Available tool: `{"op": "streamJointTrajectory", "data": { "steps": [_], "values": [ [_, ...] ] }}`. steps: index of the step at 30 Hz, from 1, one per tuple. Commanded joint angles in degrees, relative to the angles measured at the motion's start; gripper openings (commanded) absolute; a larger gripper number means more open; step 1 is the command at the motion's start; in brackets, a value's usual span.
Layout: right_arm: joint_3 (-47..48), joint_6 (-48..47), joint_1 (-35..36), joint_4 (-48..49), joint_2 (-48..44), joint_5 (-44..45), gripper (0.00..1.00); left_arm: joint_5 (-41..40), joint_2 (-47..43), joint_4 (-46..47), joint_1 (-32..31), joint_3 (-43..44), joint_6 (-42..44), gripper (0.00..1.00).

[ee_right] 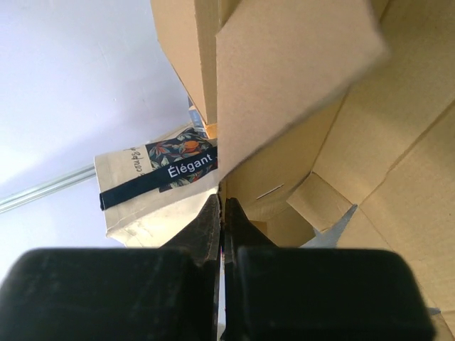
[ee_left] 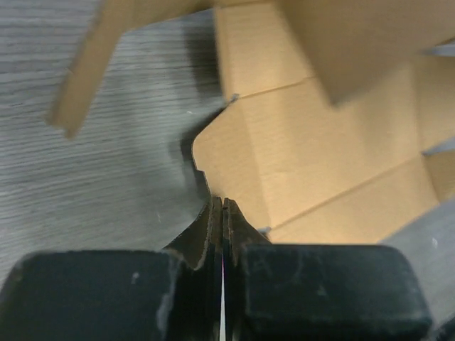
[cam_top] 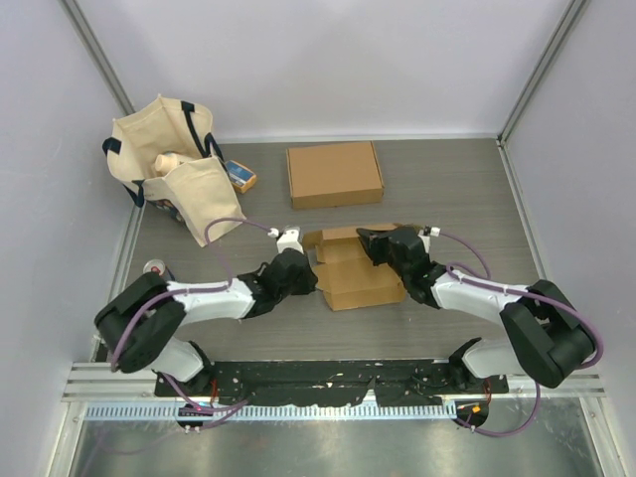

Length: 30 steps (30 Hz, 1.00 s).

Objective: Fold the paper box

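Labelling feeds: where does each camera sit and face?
Top external: overhead, behind the robot, facing down at the table; left arm and right arm show.
Left wrist: on the left arm, facing along the shut left hand at the paper box.
Right wrist: on the right arm, facing past the shut right hand toward the tote bag.
Both wrist views share the paper box.

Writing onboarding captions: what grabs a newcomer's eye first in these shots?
Both arms meet mid-table over a half-folded box, with the left gripper and right gripper both shut right by its flaps. Behind it lies a closed box, flat on the table. A tote bag slumps at the back left corner.
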Motion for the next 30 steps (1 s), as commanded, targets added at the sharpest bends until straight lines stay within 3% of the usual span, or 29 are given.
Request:
{"op": "streamJointTrajectory", "data": {
  "steps": [1,8,13,15,16,19,22,24,30],
  "values": [
    [0.28,0.59,-0.40,1.07,-2.20,1.51,0.02,-5.88,7.09,-8.58,1.08,5.45,-10.81,0.00],
    [-0.86,0.76,-0.40,1.25,-2.28,1.07,0.02,1.06,15.80,-10.53,3.90,5.90,-15.84,0.00],
    [-1.92,0.94,-0.40,1.42,-2.46,1.42,0.02,-1.39,6.60,-9.30,3.81,2.30,-9.52,0.02],
    [-1.66,1.11,-0.40,1.34,-2.02,1.25,0.02,-1.49,2.11,-8.16,3.81,0.02,-3.81,0.09],
    [-1.40,1.20,-0.40,0.55,-1.93,1.34,0.02,-1.40,-3.39,-7.11,3.81,-1.04,-2.31,0.28],
    [0.80,1.47,-0.40,-3.31,-1.32,1.34,0.02,-4.11,-10.89,-7.09,3.90,-2.55,2.88,0.60],
    [2.03,1.64,-0.40,-4.29,-1.05,0.99,0.02,-11.49,-16.97,-12.81,4.34,-0.09,5.96,0.73],
    [2.47,1.73,-0.40,-4.55,-1.05,1.16,0.02,-14.14,-17.77,-13.08,5.47,1.84,8.32,0.75],
    [3.09,1.47,-0.49,-5.08,-0.79,0.81,0.02,-11.25,-6.28,-16.06,7.41,10.80,15.01,0.80]
  ]
}}
